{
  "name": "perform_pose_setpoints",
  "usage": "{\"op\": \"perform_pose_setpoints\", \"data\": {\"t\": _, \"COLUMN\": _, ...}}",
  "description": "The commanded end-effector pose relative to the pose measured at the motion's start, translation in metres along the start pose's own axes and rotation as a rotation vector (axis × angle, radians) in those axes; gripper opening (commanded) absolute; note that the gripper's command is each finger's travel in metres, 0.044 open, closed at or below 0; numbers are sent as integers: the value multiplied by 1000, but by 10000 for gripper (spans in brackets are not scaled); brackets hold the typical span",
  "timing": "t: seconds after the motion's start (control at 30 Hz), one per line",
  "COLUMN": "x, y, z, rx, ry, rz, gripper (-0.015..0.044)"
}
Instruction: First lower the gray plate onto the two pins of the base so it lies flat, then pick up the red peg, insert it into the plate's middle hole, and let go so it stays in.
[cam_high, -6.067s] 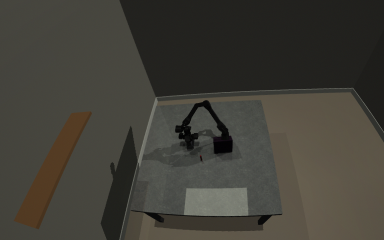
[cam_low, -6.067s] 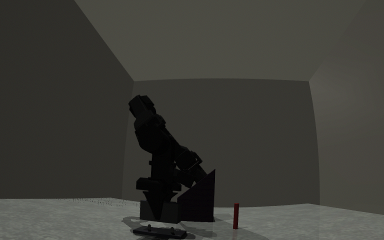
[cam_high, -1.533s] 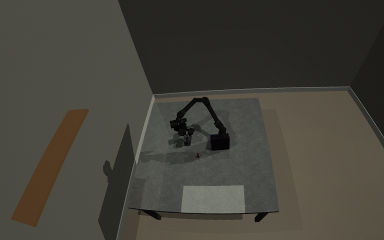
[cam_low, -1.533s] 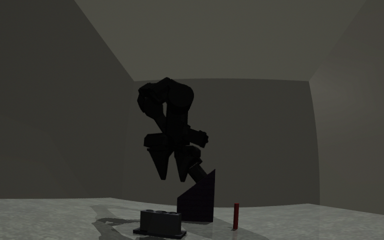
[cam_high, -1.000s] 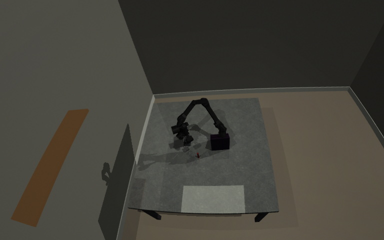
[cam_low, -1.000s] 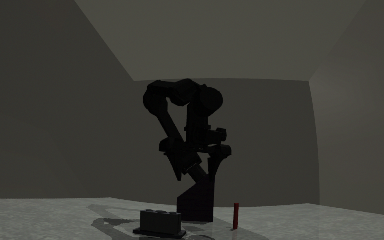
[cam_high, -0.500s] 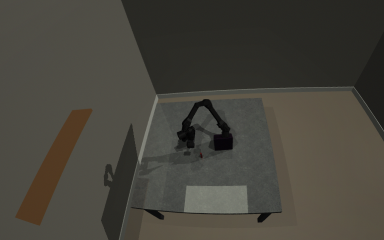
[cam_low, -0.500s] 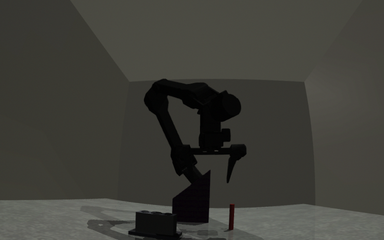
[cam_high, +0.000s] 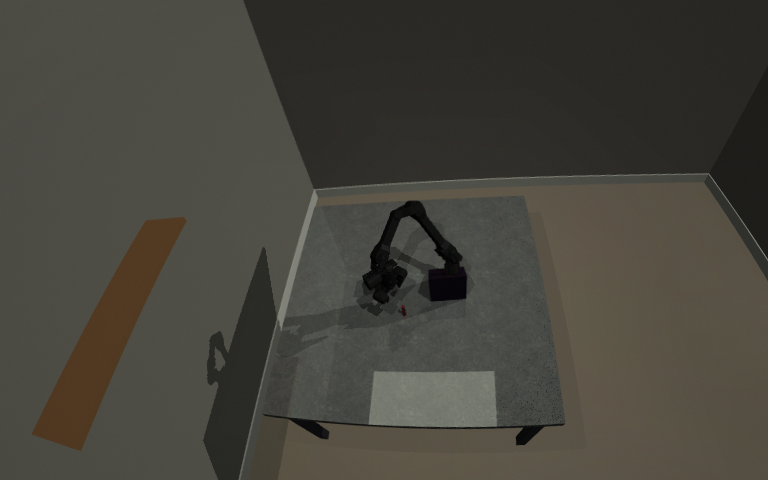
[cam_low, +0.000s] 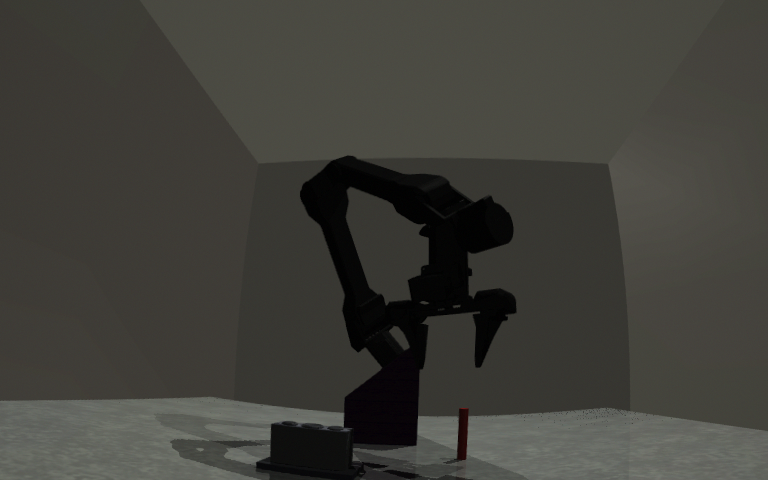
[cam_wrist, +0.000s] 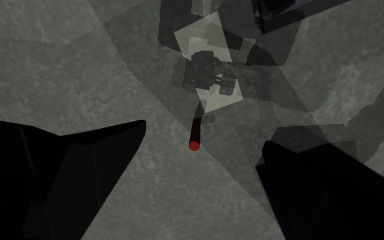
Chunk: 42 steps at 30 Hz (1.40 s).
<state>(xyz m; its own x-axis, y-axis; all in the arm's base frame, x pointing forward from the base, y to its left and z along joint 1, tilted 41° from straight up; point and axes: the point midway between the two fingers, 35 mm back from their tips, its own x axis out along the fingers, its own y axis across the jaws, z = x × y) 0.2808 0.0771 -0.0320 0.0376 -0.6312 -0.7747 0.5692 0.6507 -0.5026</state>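
The gray plate (cam_low: 310, 447) sits level on its dark base (cam_low: 305, 469) in the exterior view. Round openings show along its top, with no peg in them. The pins are not visible. In the top view the arm hides plate and base; in the wrist view only a dark corner shows at the top right. The red peg (cam_high: 403, 310) (cam_low: 463, 433) (cam_wrist: 194, 145) stands upright on the table, apart from the plate. My gripper (cam_low: 450, 366) (cam_wrist: 204, 136) is open and empty, well above the peg's height. In the wrist view the peg appears between the fingertips.
The dark arm mount (cam_high: 447, 284) (cam_low: 390, 416) stands on the gray table (cam_high: 498, 345), behind the plate and peg in the exterior view. A pale rectangle (cam_high: 433, 399) lies at the table's front edge. A wall (cam_high: 198, 169) runs along the table's left side.
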Motion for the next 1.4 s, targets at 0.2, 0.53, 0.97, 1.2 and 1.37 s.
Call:
{"op": "perform_pose_setpoints", "data": {"t": 0.2, "x": 5, "y": 6, "z": -49, "rx": 551, "ry": -1, "rz": -13, "gripper": 440}}
{"op": "perform_pose_setpoints", "data": {"t": 0.53, "x": 5, "y": 6, "z": -49, "rx": 551, "ry": -1, "rz": -13, "gripper": 440}}
{"op": "perform_pose_setpoints", "data": {"t": 0.97, "x": 45, "y": 4, "z": -48, "rx": 551, "ry": -3, "rz": -14, "gripper": 440}}
{"op": "perform_pose_setpoints", "data": {"t": 1.2, "x": 53, "y": 4, "z": -48, "rx": 551, "ry": -3, "rz": -14, "gripper": 440}}
{"op": "perform_pose_setpoints", "data": {"t": 1.37, "x": 61, "y": 5, "z": -48, "rx": 551, "ry": -3, "rz": -13, "gripper": 440}}
